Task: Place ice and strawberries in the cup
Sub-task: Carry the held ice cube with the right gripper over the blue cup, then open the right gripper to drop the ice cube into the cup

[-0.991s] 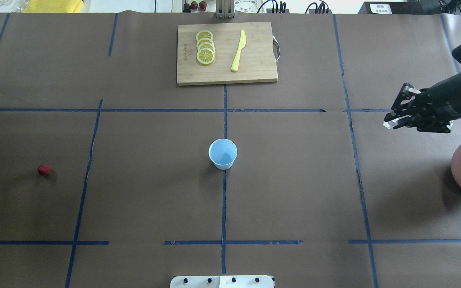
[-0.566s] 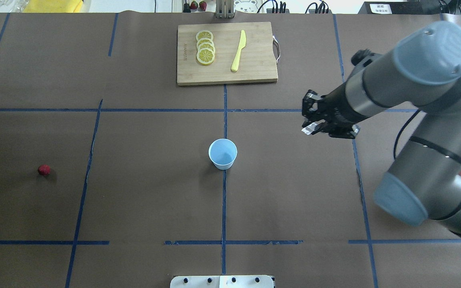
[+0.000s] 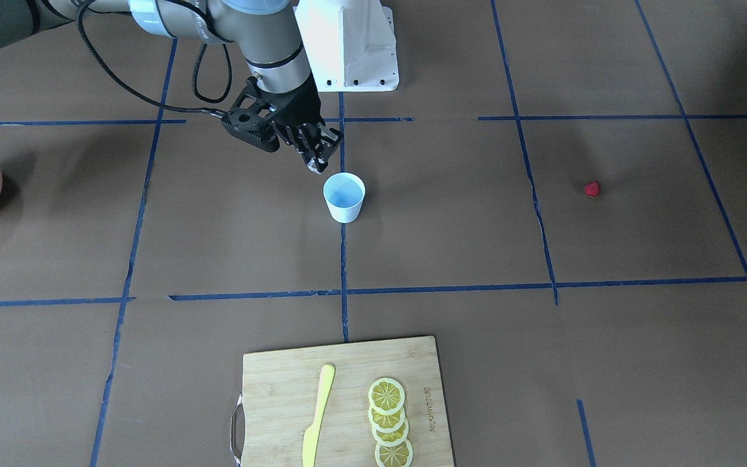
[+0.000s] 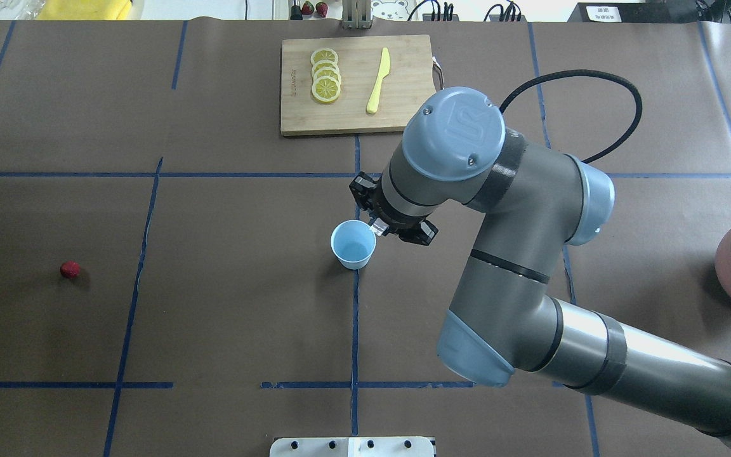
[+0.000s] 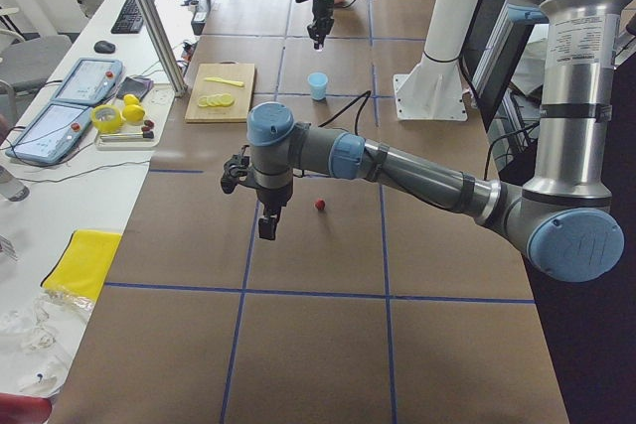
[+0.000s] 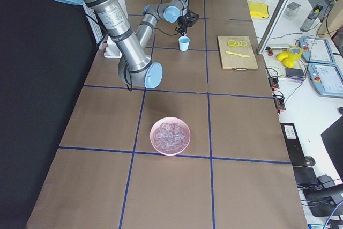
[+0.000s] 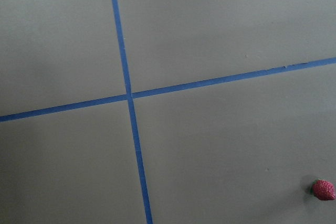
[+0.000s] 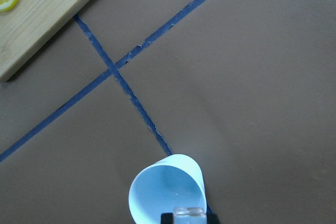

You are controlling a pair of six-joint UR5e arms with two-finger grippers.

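Overhead exterior, right hand (image 4: 377, 225) pinching ice (image 8: 189, 213), over cup (image 4: 353, 251)

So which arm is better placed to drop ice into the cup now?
The right arm: the right gripper is shut on an ice cube just over the rim of the cup. The left gripper hangs far off, near the strawberry.

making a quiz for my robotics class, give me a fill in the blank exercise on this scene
1. The right gripper holds an ice cube over the rim of the ___.
2. The strawberry lies on the ___, not in the cup.
3. More ice fills the ___ bowl.
4. Beside the lemon slices lies a yellow ___.

Missing words: cup; table; pink; knife.
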